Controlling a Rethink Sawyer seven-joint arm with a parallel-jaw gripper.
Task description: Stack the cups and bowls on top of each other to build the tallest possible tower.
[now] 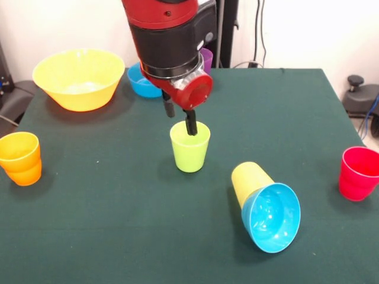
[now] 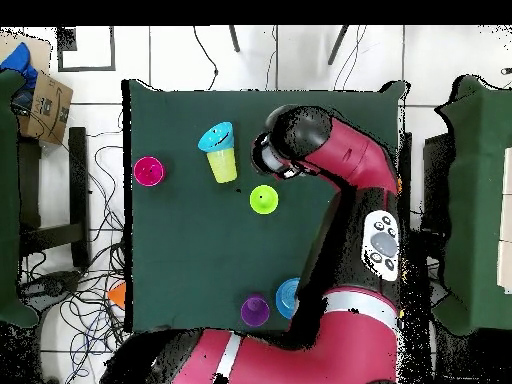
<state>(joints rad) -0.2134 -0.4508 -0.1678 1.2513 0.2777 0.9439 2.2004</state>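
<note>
Beside the green cup [image 1: 190,146] your gripper [image 1: 180,116] sat, both fingers outside and above the rim, grip open.

The front view looks low and close across the green counter [image 1: 118,225] toward the robot. The overhead view looks straight down from high above. Both share the counter.
</note>
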